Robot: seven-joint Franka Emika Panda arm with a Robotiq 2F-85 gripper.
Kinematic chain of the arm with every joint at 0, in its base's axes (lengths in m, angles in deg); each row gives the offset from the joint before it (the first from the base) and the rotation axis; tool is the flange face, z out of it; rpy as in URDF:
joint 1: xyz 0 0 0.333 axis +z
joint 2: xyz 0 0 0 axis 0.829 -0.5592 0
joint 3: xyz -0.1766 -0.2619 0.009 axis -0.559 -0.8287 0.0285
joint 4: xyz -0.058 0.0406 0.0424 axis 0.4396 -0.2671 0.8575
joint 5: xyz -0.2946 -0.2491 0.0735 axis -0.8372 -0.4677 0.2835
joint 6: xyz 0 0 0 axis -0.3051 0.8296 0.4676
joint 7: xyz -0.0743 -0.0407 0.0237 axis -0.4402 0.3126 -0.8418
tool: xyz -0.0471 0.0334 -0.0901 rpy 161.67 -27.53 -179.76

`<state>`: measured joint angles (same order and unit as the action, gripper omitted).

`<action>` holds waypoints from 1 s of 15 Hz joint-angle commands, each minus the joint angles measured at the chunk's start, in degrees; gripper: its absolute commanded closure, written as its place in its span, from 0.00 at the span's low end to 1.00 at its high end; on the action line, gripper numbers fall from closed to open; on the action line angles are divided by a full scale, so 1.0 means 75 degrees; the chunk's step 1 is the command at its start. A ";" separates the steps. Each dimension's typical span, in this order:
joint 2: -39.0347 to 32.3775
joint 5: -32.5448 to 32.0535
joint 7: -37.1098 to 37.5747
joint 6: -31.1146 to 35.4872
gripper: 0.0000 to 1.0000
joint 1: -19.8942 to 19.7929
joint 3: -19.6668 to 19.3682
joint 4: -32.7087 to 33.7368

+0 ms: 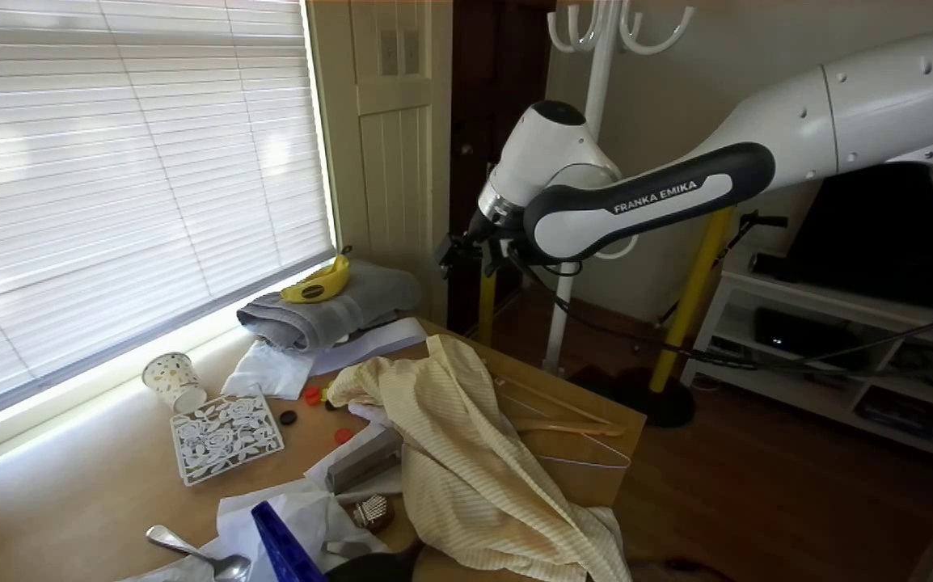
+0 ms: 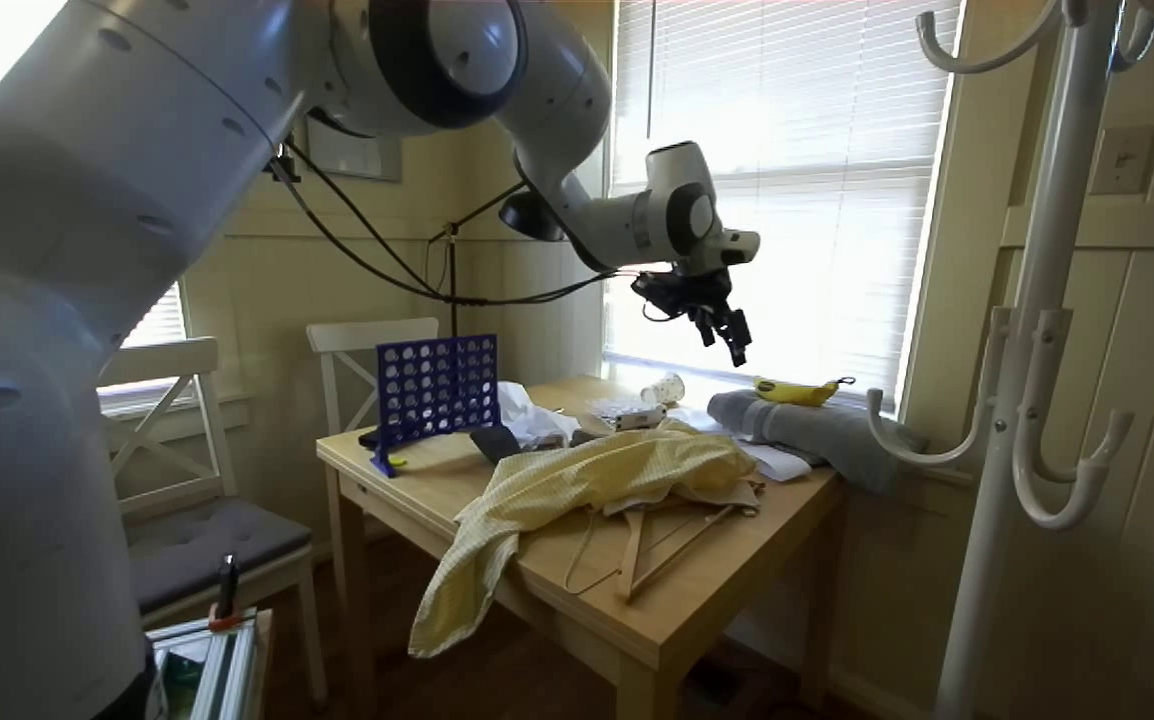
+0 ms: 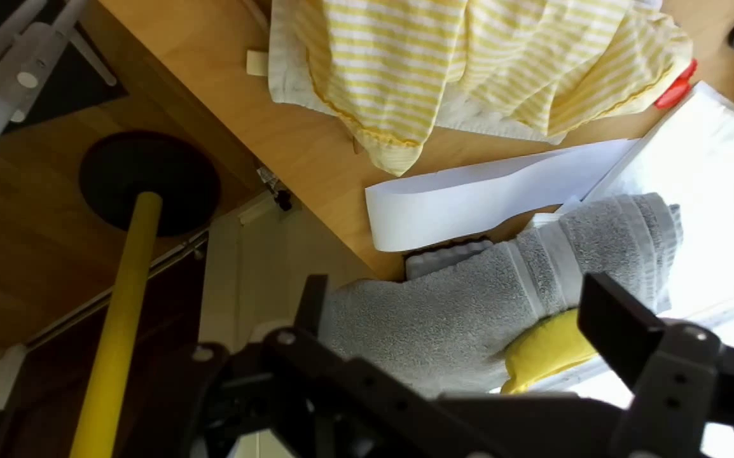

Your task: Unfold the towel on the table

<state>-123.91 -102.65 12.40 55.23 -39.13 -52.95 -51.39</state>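
The towel (image 1: 466, 461), a pale yellow-cream striped cloth, lies bunched and wrinkled on the wooden table (image 1: 70, 517). In an exterior view the towel (image 2: 587, 480) drapes over the edge of the table (image 2: 727, 560), with one end hanging down. In the wrist view the towel (image 3: 399, 63) is at the top, with its pale underside showing at the border. My gripper (image 3: 459, 299) is open and empty, fingers wide apart, above the folded grey cloth. In both exterior views the gripper (image 1: 470, 260) (image 2: 724, 345) is in the air, well above the table and apart from the towel.
A yellow banana-shaped pouch (image 1: 317, 283) lies on the grey cloth (image 1: 353, 303) by the window. A wooden hanger (image 2: 632, 560) lies beside and partly under the towel. A blue game grid (image 2: 437, 390), papers, a cup (image 1: 175, 381) and a coat stand (image 2: 1027, 300) are around.
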 commanded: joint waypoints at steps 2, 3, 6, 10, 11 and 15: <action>-0.1573 0.1711 -0.2284 -0.0438 0.00 -0.0530 0.0442 0.1866; -0.1840 0.1990 -0.2689 -0.0639 0.00 -0.0548 0.0481 0.2210; -0.2520 0.2356 -0.3327 -0.1389 0.00 -0.0413 0.0477 0.3154; -0.3246 0.2265 -0.3442 -0.2854 0.00 -0.0316 0.0655 0.4266; -0.3386 0.2234 -0.3409 -0.3193 0.00 -0.0287 0.0664 0.4518; -0.3820 0.1960 -0.3028 -0.4227 0.00 -0.0069 0.0377 0.5297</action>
<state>-147.89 -86.62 -12.15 29.02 -41.08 -48.65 -19.88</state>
